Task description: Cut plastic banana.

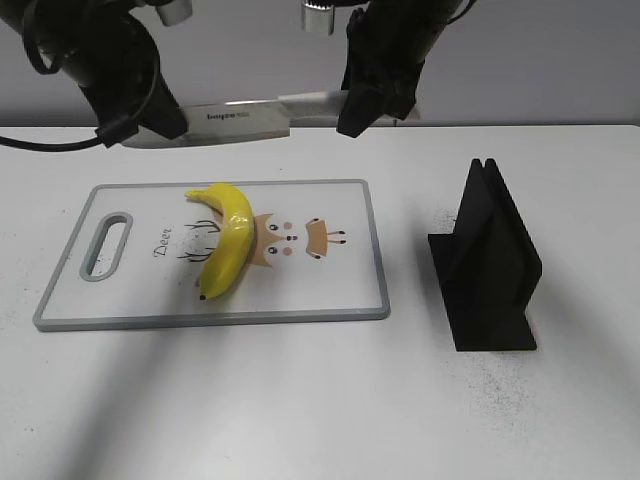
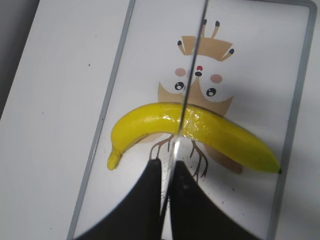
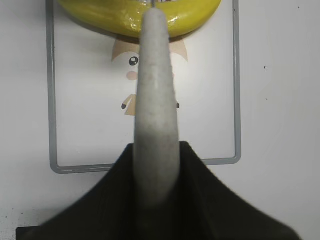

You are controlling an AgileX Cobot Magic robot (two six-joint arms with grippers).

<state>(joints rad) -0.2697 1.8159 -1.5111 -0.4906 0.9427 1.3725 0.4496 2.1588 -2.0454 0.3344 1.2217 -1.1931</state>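
The plastic banana (image 1: 228, 240) lies whole on a white cutting board (image 1: 330, 290) printed with a cartoon deer. A knife (image 1: 250, 118) hangs level in the air above and behind the board. My left gripper (image 1: 150, 118) is shut on the blade's tip. My right gripper (image 1: 365, 105) is shut on the pale handle. In the left wrist view the blade (image 2: 192, 60) runs out from the jaws (image 2: 167, 165), crossing above the banana's (image 2: 140, 125) middle. In the right wrist view the handle (image 3: 155, 100) sits in the jaws (image 3: 155, 150), with the banana (image 3: 100, 15) beyond it.
A black angled stand (image 1: 490, 265) sits on the white table to the right of the board. The board has a grey rim and a handle slot (image 1: 105, 245) at its left end. Dark specks dot the table near the stand.
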